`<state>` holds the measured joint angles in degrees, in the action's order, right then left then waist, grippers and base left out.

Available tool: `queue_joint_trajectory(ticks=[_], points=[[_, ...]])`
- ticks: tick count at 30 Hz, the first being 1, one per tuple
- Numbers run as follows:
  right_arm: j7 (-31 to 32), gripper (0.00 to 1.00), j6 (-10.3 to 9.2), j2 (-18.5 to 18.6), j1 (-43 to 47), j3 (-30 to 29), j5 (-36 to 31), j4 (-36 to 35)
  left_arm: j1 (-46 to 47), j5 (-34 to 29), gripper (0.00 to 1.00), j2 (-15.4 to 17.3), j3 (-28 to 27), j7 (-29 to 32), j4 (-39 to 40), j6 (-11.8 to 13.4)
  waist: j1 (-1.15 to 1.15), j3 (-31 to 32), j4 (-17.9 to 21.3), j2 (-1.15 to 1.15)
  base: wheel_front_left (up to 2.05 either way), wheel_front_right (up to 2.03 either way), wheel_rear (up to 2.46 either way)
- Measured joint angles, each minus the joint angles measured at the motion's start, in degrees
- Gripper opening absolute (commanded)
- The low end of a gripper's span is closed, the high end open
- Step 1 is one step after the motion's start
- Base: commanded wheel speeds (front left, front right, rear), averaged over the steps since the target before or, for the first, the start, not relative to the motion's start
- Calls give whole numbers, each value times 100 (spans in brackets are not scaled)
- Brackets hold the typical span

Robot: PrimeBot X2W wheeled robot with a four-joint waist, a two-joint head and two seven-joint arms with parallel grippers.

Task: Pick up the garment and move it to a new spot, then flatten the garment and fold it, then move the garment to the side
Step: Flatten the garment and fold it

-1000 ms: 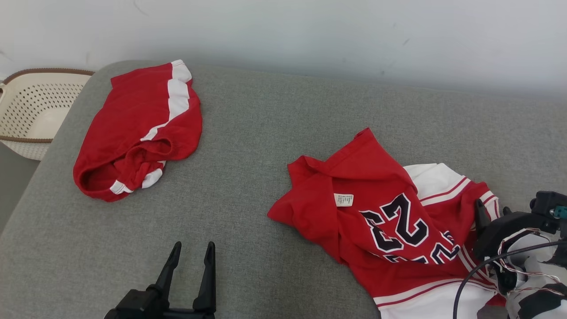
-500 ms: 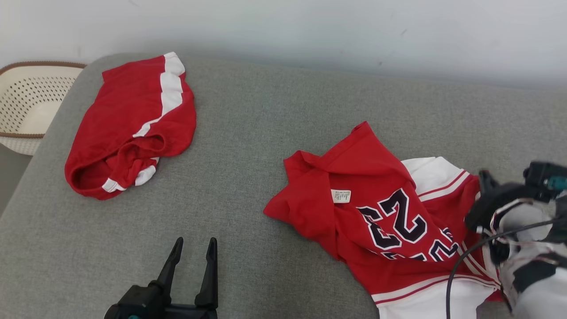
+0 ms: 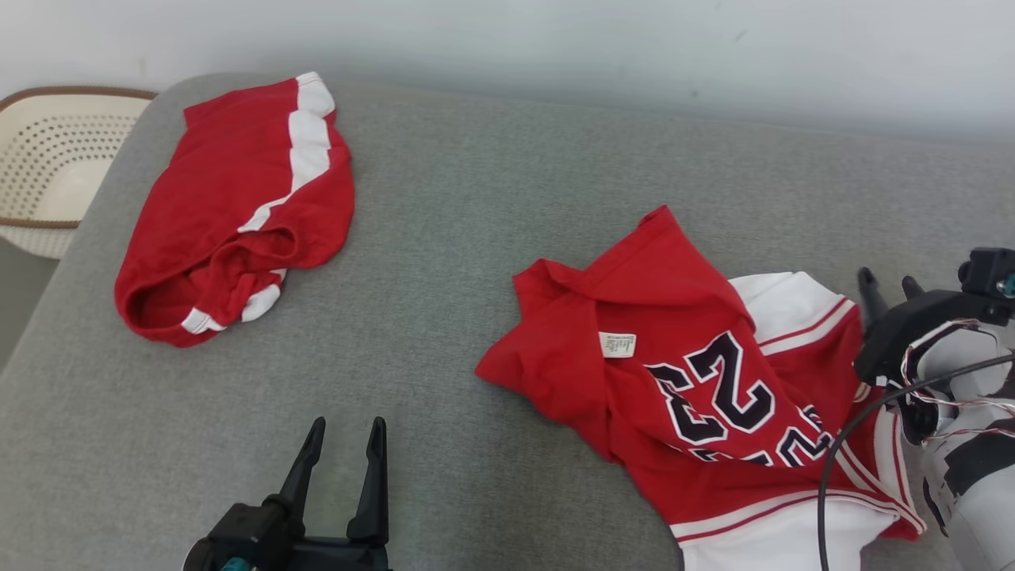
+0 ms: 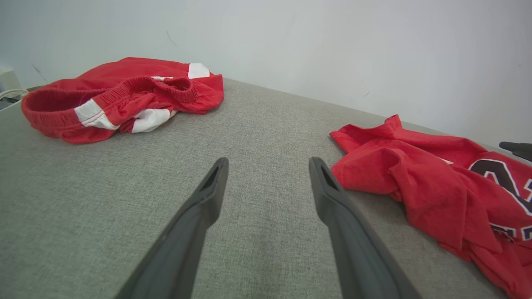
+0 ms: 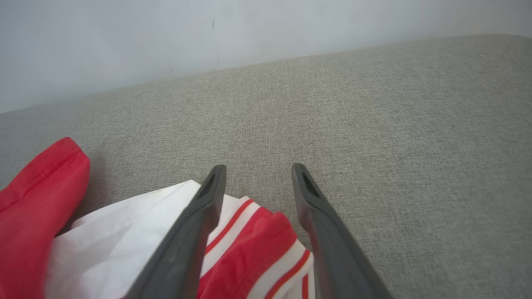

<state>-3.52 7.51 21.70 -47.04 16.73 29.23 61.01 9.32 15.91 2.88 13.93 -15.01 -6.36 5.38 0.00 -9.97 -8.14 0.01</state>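
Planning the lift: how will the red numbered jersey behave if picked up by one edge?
Likely floppy: the jersey lies creased and folded over itself. Pushed across the woven grey cushion, it would probably bunch rather than slide.

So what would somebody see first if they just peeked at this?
Probably the bright red jersey with a big 23 on it, lying rumpled on the right side of the grey cushion. Next, the red shorts with a white stripe, bunched up at the far left corner, near a white basket. The right end effector hangs open by the jersey's white sleeve.
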Motion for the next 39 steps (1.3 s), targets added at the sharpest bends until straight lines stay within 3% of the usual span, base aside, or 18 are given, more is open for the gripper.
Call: queue_joint_trajectory(ticks=[7, 15, 29, 30, 31, 32, 39], points=[[692, 100, 0, 56, 119, 669, 489, -307, -2, -14, 100, -1, 8, 0, -7, -23, 0, 101, 285, 0, 0, 0, 0], [1791, 100, 0, 415, 188, 1193, 1095, -548, -31, -14, 100, -1, 1, 0, -20, -24, -1, 225, 442, 0, 0, 0, 0], [2224, 100, -3, 236, 64, 1400, 1608, -199, -1, -12, 100, -1, 62, 0, -16, -26, -1, 48, 219, -1, 0, 0, 0], [2223, 81, -3, 221, 44, 1422, 1615, -180, 1, -12, 100, 0, 57, 0, -16, -26, -1, 39, 203, -1, 0, 0, 0], [2215, 20, -3, 212, 32, 1480, 1607, -174, 4, -12, 100, 0, 58, 0, -18, -26, -1, 29, 189, -1, 0, 0, 0], [2173, 0, -4, 213, 26, 1536, 1593, -188, 8, -12, 100, 0, 56, 0, -19, -26, 0, 21, 176, 0, 0, 0, 0], [1418, 0, -3, 254, -327, 1595, 1501, -121, 17, -12, 100, 1, 47, 0, -8, -24, 0, -79, 123, 0, 0, 0, 0]])
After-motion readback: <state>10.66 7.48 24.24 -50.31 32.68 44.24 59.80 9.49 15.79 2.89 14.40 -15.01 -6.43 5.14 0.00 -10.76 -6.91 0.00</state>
